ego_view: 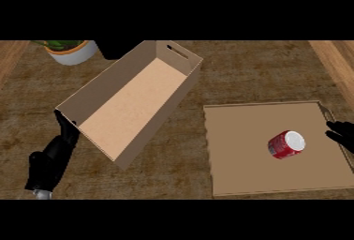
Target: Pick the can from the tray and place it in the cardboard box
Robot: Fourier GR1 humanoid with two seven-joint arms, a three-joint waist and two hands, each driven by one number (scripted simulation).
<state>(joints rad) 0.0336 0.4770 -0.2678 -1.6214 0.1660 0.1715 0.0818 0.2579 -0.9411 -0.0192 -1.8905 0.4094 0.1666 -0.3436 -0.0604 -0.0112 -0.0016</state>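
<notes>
Right hand (340, 133) cut off at frame edge; its fingers can be made out. Left hand (50, 161) gripping box (131, 101), fingers closed. Can (286, 144) on tray (242, 154). Pot (72, 50) cropped. Brown worktop (256, 70).

White plant pot (72, 52), far-left counter (262, 70).

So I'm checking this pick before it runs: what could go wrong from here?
The can sits near the tray's middle, and the right hand shows only at the view's edge, so a sideways approach could knock it over. The left hand grips the cardboard box and might move it.
</notes>
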